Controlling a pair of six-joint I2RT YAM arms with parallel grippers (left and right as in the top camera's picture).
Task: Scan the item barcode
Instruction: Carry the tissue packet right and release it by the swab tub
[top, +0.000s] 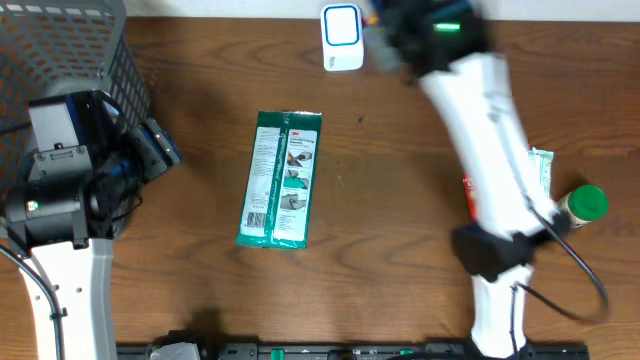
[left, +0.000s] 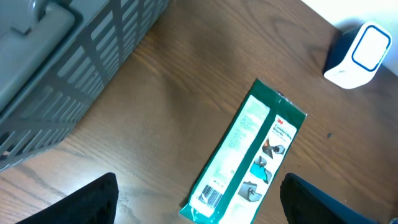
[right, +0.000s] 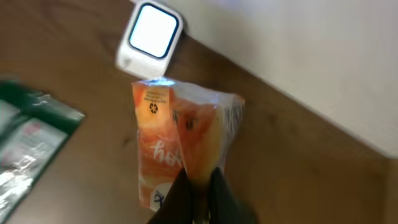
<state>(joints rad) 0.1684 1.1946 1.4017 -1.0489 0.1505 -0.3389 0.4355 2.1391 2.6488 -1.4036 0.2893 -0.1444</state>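
Note:
In the right wrist view my right gripper (right: 199, 186) is shut on the lower edge of an orange snack packet (right: 177, 140). The packet's top edge hangs just in front of the white scanner (right: 149, 34) with its blue-rimmed window. In the overhead view the same scanner (top: 341, 37) stands at the table's far edge, and my right gripper (top: 388, 40) is a blur just right of it. A green glove packet (top: 281, 178) lies flat mid-table, its barcode (left: 210, 196) facing up. My left gripper (left: 199, 182) hovers open to the left of that packet, holding nothing.
A grey mesh basket (top: 70, 50) fills the far left corner, close behind the left arm. At the right, beside the right arm, lie a green-capped bottle (top: 585, 203), a white and green packet (top: 541, 170) and a red item (top: 467, 185).

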